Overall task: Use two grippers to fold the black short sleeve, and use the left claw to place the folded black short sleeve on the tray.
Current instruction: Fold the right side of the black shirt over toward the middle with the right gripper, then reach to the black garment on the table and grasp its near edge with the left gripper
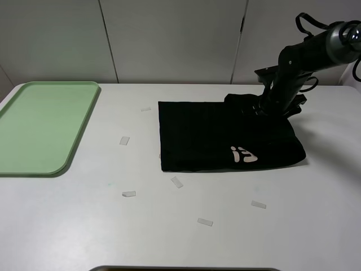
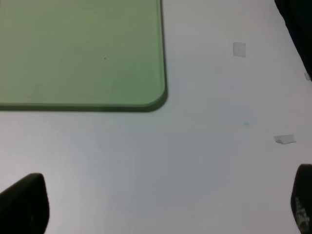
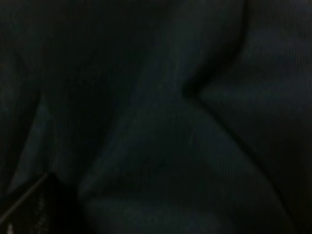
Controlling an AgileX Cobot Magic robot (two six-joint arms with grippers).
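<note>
The black short sleeve (image 1: 225, 135) lies flat on the tabletop (image 1: 169, 243), gathered into a rough rectangle with its lettering up. My right gripper (image 1: 264, 107) is above its far corner, jaws spread wide and nothing pinched that I can make out. I judge it is pulling away after laying that edge down. My left gripper (image 2: 163, 209) hangs spread too, well apart from the garment, on the side where the empty tray (image 1: 39, 127) waits for the transfer.
</note>
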